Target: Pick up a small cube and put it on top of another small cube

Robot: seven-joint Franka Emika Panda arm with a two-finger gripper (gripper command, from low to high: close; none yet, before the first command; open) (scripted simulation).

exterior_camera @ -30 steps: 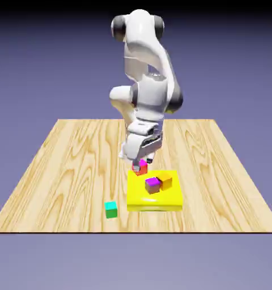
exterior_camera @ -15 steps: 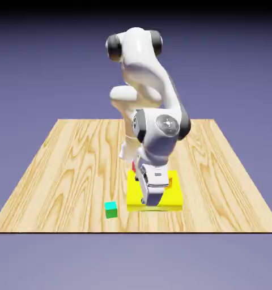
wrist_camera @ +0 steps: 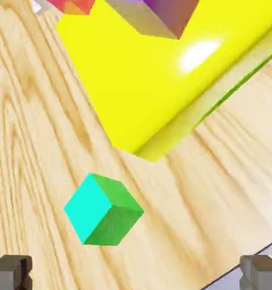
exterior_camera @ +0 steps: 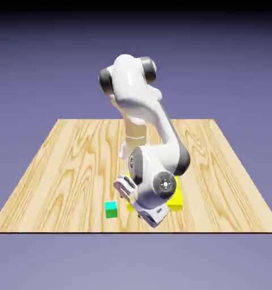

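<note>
The small plain teal-green cube (exterior_camera: 111, 209) sits flat on the light wood-grain table (exterior_camera: 59, 181), near the glossy yellow slab (wrist_camera: 161, 73) but not touching it. In the exterior view it lies at about eight o'clock from the slab, which the white robot arm (exterior_camera: 169, 133) and its hand (exterior_camera: 141, 198) largely cover. In the hand view the cube is at about seven o'clock from the middle, a bright cyan face turned toward ten o'clock and two darker green faces beside it. The slab lies toward one o'clock of it, its nearest corner pointing to about six o'clock. A purple cube with a greyish side (wrist_camera: 166, 14), cut off by the top edge, shows against the slab at about one o'clock from the green cube; part of a red cube (wrist_camera: 76, 5) shows at about twelve. The gripper (wrist_camera: 136, 273) has its jaws spread wide, holding nothing, its grey fingertips (wrist_camera: 11, 273) well apart at the bottom of that view, below the green cube at five and eight o'clock.
</note>
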